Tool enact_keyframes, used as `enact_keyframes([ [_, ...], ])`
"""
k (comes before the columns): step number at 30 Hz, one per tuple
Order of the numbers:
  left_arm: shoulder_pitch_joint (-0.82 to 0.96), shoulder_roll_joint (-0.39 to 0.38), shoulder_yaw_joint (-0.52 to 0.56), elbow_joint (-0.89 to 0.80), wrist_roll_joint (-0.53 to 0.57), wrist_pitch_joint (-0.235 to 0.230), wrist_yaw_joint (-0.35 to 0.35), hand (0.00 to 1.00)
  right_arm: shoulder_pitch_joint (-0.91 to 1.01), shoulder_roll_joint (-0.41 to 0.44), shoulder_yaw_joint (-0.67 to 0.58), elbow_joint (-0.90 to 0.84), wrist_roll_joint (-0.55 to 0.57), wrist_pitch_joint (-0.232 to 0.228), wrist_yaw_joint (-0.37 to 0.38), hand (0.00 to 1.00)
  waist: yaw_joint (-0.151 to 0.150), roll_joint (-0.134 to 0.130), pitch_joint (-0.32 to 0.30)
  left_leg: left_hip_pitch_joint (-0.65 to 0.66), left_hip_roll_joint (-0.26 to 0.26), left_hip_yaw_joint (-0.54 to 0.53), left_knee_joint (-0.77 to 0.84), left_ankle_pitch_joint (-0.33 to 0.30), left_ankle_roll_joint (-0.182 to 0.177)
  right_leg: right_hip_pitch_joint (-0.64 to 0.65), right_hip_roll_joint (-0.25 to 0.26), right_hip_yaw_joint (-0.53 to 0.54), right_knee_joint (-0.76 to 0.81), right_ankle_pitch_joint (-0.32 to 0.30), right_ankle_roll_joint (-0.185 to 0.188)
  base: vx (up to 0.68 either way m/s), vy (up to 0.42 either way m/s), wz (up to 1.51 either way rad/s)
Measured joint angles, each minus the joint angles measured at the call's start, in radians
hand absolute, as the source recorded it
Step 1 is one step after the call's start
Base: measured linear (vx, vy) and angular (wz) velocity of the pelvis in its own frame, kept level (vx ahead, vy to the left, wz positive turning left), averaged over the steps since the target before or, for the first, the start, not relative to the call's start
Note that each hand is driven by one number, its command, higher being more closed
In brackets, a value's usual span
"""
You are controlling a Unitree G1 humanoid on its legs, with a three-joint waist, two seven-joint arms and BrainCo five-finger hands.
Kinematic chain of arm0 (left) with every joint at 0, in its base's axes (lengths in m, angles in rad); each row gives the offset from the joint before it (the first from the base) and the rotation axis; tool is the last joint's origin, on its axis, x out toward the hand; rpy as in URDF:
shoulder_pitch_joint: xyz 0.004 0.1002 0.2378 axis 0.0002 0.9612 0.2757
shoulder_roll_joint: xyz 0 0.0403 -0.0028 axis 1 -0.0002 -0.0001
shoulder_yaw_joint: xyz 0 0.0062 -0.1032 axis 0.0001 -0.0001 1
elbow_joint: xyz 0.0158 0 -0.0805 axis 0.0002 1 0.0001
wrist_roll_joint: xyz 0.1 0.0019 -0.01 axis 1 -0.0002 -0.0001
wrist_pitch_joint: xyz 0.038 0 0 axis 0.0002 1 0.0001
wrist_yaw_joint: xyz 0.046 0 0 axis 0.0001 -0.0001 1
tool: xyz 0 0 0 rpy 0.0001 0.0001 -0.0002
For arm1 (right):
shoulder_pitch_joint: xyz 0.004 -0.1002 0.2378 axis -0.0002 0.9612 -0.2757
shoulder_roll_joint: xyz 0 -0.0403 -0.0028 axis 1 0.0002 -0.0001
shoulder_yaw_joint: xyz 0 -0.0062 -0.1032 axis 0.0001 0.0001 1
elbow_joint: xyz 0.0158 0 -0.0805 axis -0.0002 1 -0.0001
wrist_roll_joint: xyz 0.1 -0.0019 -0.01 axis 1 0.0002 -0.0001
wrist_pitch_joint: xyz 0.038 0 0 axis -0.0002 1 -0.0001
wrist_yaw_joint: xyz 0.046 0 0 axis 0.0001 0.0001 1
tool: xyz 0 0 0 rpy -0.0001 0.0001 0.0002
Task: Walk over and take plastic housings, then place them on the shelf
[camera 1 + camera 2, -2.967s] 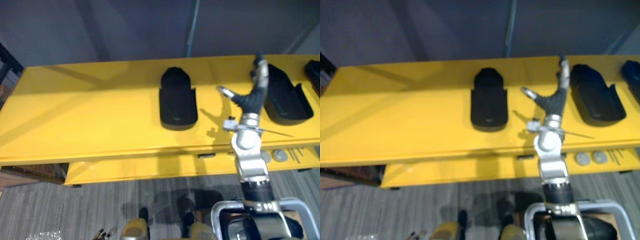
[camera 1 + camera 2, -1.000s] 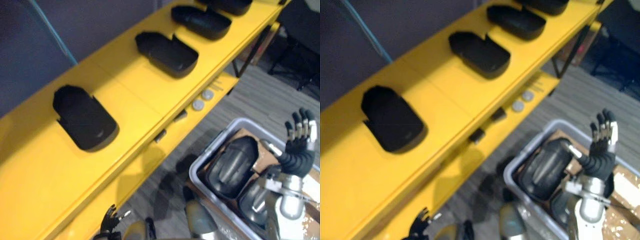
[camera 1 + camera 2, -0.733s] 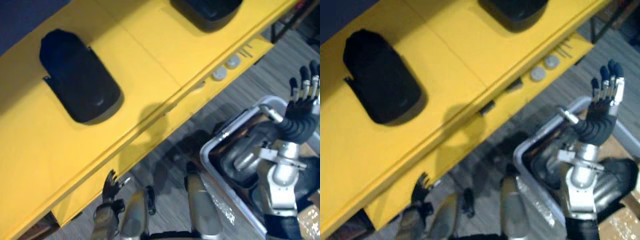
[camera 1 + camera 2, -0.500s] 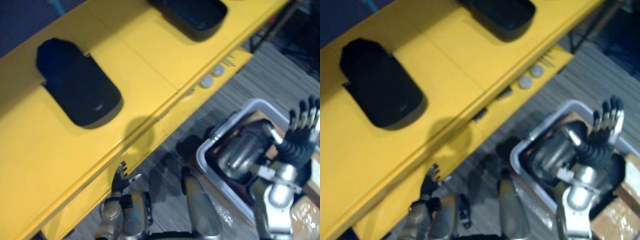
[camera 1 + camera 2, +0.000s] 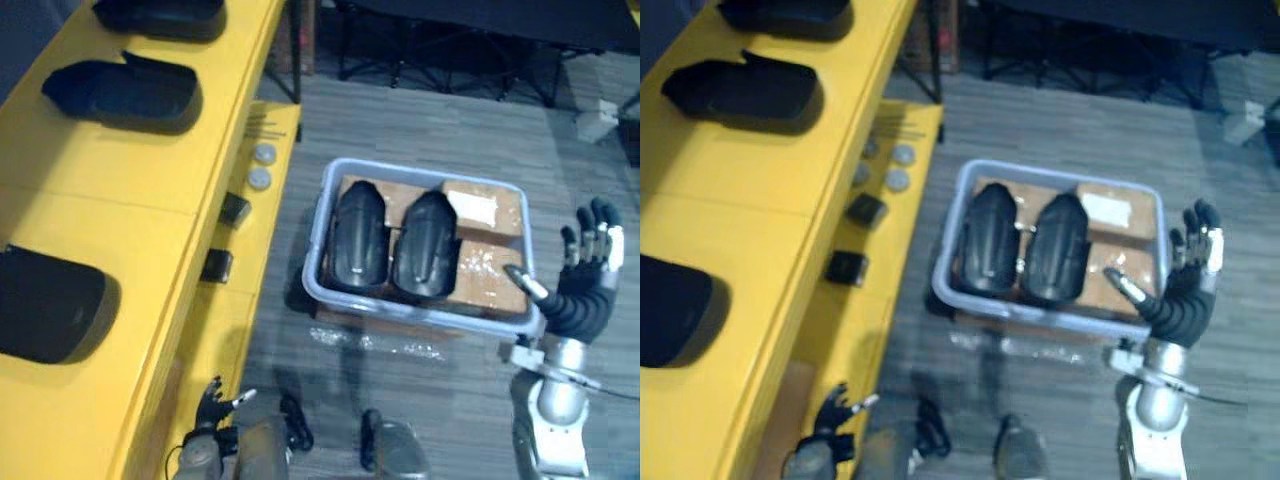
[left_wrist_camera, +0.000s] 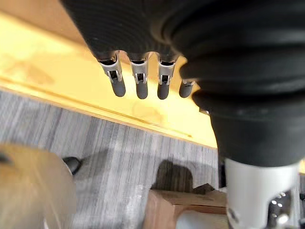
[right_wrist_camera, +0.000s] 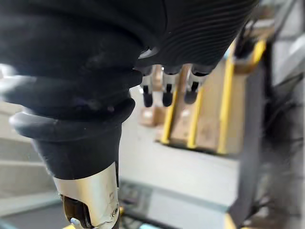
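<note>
Three housings on shelf; two left in bin. Right hand beside bin, fingers spread, empty; left hand seemingly relaxed.

Found no legible text, brand, number or sign. Spotted one white label on the cardboard near the grey bin's far right corner, print unreadable.
</note>
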Motion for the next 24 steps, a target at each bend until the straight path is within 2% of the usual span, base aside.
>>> enact_keyframes([
  [3, -0.009, -0.026, 0.003, 0.023, -0.039, -0.005, -0.001, 0.00, 0.034, -0.001, -0.050, 0.015, 0.000, 0.020, -0.016, 0.00, -0.004, 0.017, 0.009, -0.011, 0.026, -0.039, 0.015, 0.027, -0.022, 0.002, 0.024, -0.039, 0.017, 0.000, -0.005, -0.19, -0.153, 0.22],
  [5, 0.017, -0.044, 0.005, 0.028, -0.070, -0.014, -0.001, 0.00, 0.039, -0.006, -0.065, 0.066, 0.000, 0.030, -0.039, 0.00, -0.004, 0.017, 0.012, 0.016, 0.027, -0.041, -0.002, 0.052, -0.033, 0.004, 0.031, -0.030, 0.030, 0.001, -0.017, -0.13, -0.108, -0.13],
  [7, 0.056, -0.071, 0.021, 0.024, -0.083, -0.031, 0.000, 0.00, 0.040, -0.019, -0.070, 0.086, 0.001, 0.032, -0.058, 0.00, -0.001, 0.025, 0.023, 0.034, 0.017, -0.097, -0.011, 0.066, -0.050, 0.002, 0.038, 0.009, 0.036, 0.006, -0.026, -0.13, -0.084, -0.47],
  [8, 0.090, -0.090, 0.039, 0.006, -0.118, -0.049, 0.001, 0.00, 0.042, -0.023, -0.070, 0.100, 0.017, 0.025, -0.055, 0.00, -0.001, 0.031, 0.026, 0.050, 0.005, -0.131, -0.032, 0.071, -0.060, -0.004, 0.042, 0.042, 0.036, 0.004, -0.027, -0.06, -0.020, -0.60],
  [11, 0.128, -0.095, 0.052, -0.010, -0.100, -0.077, 0.008, 0.00, 0.111, -0.020, -0.108, 0.106, 0.090, -0.011, -0.050, 0.00, -0.020, 0.039, 0.028, 0.079, -0.024, -0.125, -0.089, 0.073, -0.076, -0.017, 0.028, 0.074, 0.036, 0.008, -0.028, -0.04, 0.033, -0.40],
  [14, 0.153, -0.093, 0.068, -0.010, -0.089, -0.074, 0.007, 0.00, 0.154, -0.017, -0.128, 0.105, 0.091, -0.037, -0.057, 0.00, -0.050, 0.042, 0.027, 0.103, -0.039, -0.111, -0.106, 0.069, -0.082, -0.016, 0.020, 0.103, 0.035, 0.012, -0.024, 0.01, 0.056, -0.27],
  [16, 0.150, -0.088, 0.071, -0.016, -0.026, -0.076, -0.001, 0.00, 0.165, -0.006, -0.127, 0.105, 0.128, -0.039, -0.056, 0.00, -0.057, 0.039, 0.029, 0.107, -0.048, -0.115, -0.095, 0.074, -0.080, -0.017, 0.016, 0.123, 0.028, 0.024, -0.018, 0.06, 0.071, -0.41],
  [17, 0.150, -0.089, 0.072, -0.032, 0.000, -0.077, -0.010, 0.00, 0.153, -0.001, -0.122, 0.111, 0.164, -0.038, -0.050, 0.00, -0.047, 0.037, 0.030, 0.112, -0.064, -0.202, -0.079, 0.073, -0.080, -0.020, 0.018, 0.164, 0.013, 0.037, -0.013, 0.07, 0.094, -0.67],
  [18, 0.150, -0.089, 0.071, -0.034, 0.008, -0.077, -0.013, 0.00, 0.149, 0.000, -0.120, 0.112, 0.173, -0.038, -0.046, 0.00, -0.046, 0.037, 0.030, 0.115, -0.069, -0.224, -0.079, 0.071, -0.083, -0.019, 0.019, 0.173, 0.008, 0.041, -0.012, 0.06, 0.086, -0.91],
  [20, 0.148, -0.091, 0.053, -0.058, 0.011, -0.077, -0.036, 0.00, 0.119, 0.010, -0.094, 0.165, 0.249, -0.046, 0.008, 0.00, -0.047, 0.040, 0.027, 0.122, -0.093, -0.306, -0.081, 0.064, -0.091, -0.021, 0.019, 0.236, -0.034, 0.073, 0.006, 0.04, 0.095, -0.81],
  [22, 0.141, -0.091, 0.037, -0.065, 0.010, -0.075, -0.038, 0.00, 0.103, 0.025, -0.077, 0.230, 0.289, -0.050, 0.038, 0.00, -0.050, 0.041, 0.027, 0.122, -0.094, -0.304, -0.080, 0.056, -0.097, -0.021, 0.018, 0.255, -0.068, 0.097, 0.014, 0.03, 0.103, -0.52],
  [24, 0.133, -0.090, 0.015, -0.074, 0.010, -0.072, -0.041, 0.00, 0.096, 0.060, -0.061, 0.287, 0.319, -0.051, 0.084, 0.00, -0.051, 0.041, 0.026, 0.122, -0.094, -0.302, -0.078, 0.042, -0.089, -0.008, 0.018, 0.267, -0.114, 0.128, 0.025, 0.01, 0.081, -0.25],
])
